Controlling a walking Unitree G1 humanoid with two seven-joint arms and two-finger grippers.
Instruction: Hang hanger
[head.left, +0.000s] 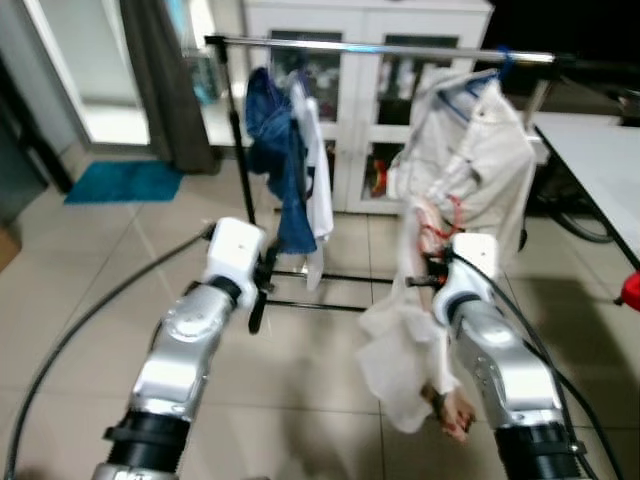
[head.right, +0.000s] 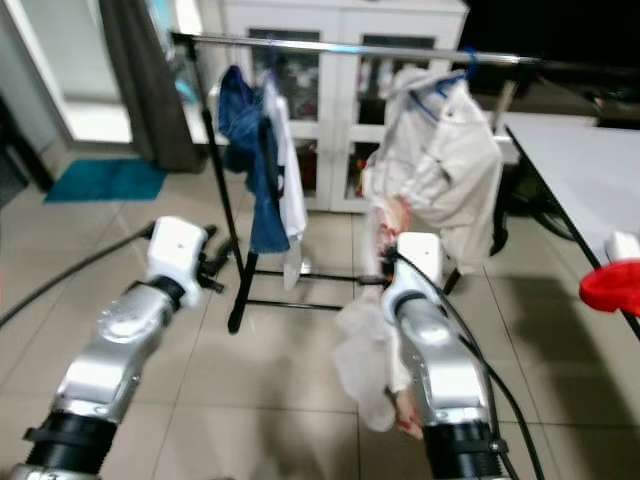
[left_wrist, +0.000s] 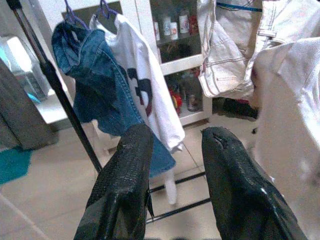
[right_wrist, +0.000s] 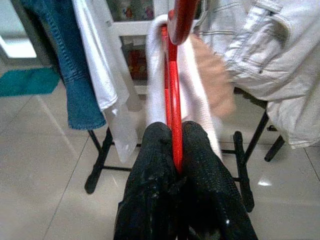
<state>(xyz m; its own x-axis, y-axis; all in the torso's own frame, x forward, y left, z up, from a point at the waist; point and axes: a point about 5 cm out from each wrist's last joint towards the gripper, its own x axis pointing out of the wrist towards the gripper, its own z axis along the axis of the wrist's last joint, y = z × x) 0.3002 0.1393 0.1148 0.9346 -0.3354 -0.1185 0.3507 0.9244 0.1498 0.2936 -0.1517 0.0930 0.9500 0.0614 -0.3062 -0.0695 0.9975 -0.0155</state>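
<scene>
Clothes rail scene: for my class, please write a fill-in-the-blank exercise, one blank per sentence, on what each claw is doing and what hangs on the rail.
1. The right claw is shut on a hanger whose colour is ____.
2. The left claw holds nothing and its fingers are ____.
3. Beside the white shirt on the rail hangs a denim garment coloured ____.
4. The hanger in the right claw carries a cloth that is ____ in colour.

Missing words: red; open; blue; white

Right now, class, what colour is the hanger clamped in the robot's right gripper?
Red: the hanger shows best in the right wrist view, pinched by the right gripper.
</scene>
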